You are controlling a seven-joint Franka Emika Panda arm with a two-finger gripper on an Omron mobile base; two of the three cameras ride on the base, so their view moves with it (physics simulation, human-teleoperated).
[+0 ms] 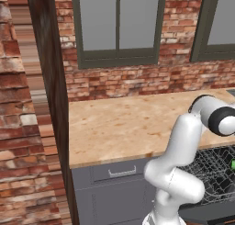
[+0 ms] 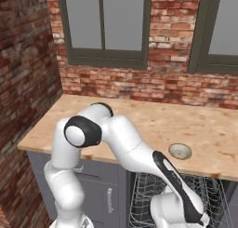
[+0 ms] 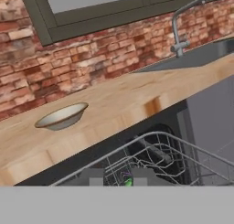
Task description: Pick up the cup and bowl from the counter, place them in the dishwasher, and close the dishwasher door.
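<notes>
While the bowl (image 3: 61,116) sits on the counter (image 3: 109,109) at left of centre in my hand view, and low and right of middle near the counter's front edge in the right base view (image 2: 179,151), a sliver of bright green that looks like the cup (image 3: 128,182) shows at the bottom of the hand view, down in the wire rack (image 3: 155,159) between my fingertips (image 3: 93,177). A green speck (image 1: 232,164) also shows at the right edge of the left base view, inside the rack. Whether my gripper (image 3: 118,178) grips the cup or stands apart from it I cannot tell, since just the tips rise above the frame's bottom. Beyond the rack, the dishwasher (image 3: 155,145) opens dark under the counter. Upper right in the hand view, a faucet (image 3: 180,24) stands over a sink (image 3: 201,54), below the brick wall (image 3: 91,67) and window (image 3: 100,8). A grey drawer (image 1: 117,170) lies lower centre in the left base view.
</notes>
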